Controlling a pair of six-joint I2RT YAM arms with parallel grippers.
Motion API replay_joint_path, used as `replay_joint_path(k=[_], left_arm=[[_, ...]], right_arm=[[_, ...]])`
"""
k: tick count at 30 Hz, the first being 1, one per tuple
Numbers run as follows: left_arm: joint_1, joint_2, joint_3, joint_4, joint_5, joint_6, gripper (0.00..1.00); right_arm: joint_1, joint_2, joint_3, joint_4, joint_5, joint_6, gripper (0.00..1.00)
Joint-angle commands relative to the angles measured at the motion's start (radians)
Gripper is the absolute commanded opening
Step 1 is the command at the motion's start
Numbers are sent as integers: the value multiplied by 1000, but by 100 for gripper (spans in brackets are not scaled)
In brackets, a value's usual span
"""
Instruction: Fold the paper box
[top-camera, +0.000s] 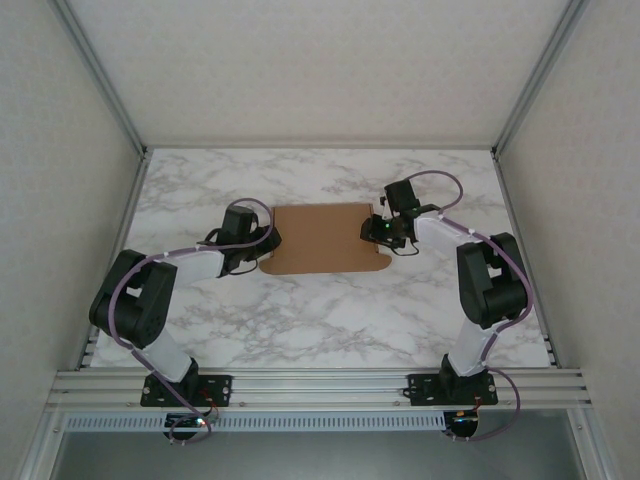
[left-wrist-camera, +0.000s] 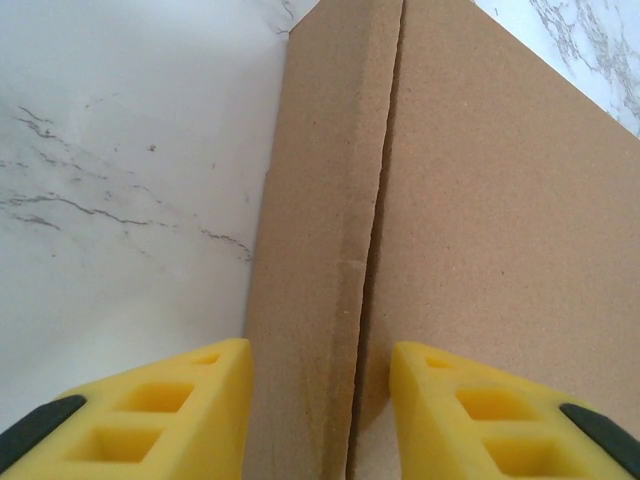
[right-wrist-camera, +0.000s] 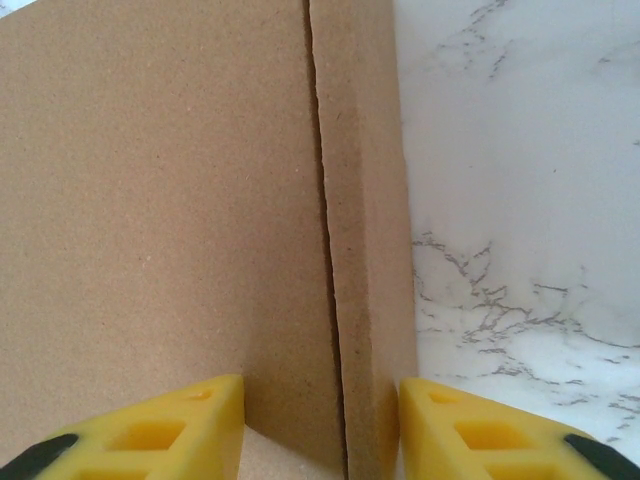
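The paper box (top-camera: 320, 238) is plain brown cardboard lying in the middle of the marble table, with a small tab at its near right corner. My left gripper (top-camera: 268, 240) is at the box's left edge. In the left wrist view its yellow fingers (left-wrist-camera: 190, 410) straddle the narrow side wall (left-wrist-camera: 315, 200), jaws apart, with a gap to the inner finger. My right gripper (top-camera: 372, 232) is at the box's right edge. There its yellow fingers (right-wrist-camera: 460, 425) stand either side of the right side wall (right-wrist-camera: 360, 150), the outer one close against it. A slit separates each wall from the top panel (right-wrist-camera: 150, 200).
The white marble table (top-camera: 300, 320) is fenced by grey walls with aluminium posts at the left (top-camera: 105, 80) and right (top-camera: 535, 80). An aluminium rail (top-camera: 320, 385) at the near edge carries both arm bases.
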Motion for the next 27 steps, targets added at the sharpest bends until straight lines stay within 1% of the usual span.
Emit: replay_joint_path(k=[1, 4, 6, 8, 10, 11, 13, 16, 18, 19, 21, 24, 27], left_arm=[[4, 29, -34, -124, -64, 16, 40], [4, -10, -22, -132, -73, 39, 43], [4, -46, -2, -152, -71, 60, 48], [4, -95, 24, -195, -114, 74, 57], [5, -140, 42, -225, -166, 84, 64], [8, -159, 42, -222, -175, 92, 66], [15, -169, 47, -208, -176, 105, 69], [31, -137, 63, -170, -110, 101, 68], [32, -109, 73, -133, -66, 100, 67], [33, -94, 74, -113, -43, 102, 67], [39, -61, 81, -98, 5, 117, 64], [72, -16, 67, -50, 96, 135, 60], [117, 13, 40, -1, 181, 133, 54]], right_arm=[[-6, 23, -19, -79, 23, -32, 43], [-7, -52, -14, -83, 2, -46, 45], [-8, -85, 10, -113, -54, -51, 48], [-9, -115, 52, -184, -116, -58, 53], [-8, -171, 45, -194, -107, -47, 58], [-8, -199, 42, -197, -80, -45, 62], [-11, -230, 45, -195, -30, -52, 66], [-36, -225, 34, -129, -29, -40, 69], [-59, -234, -18, -16, -45, -22, 69], [-72, -238, -44, 49, -79, -13, 69], [-103, -220, -65, 124, -147, 10, 70], [-125, -171, -52, 154, -228, 13, 69], [-138, -133, -46, 164, -262, 5, 69]])
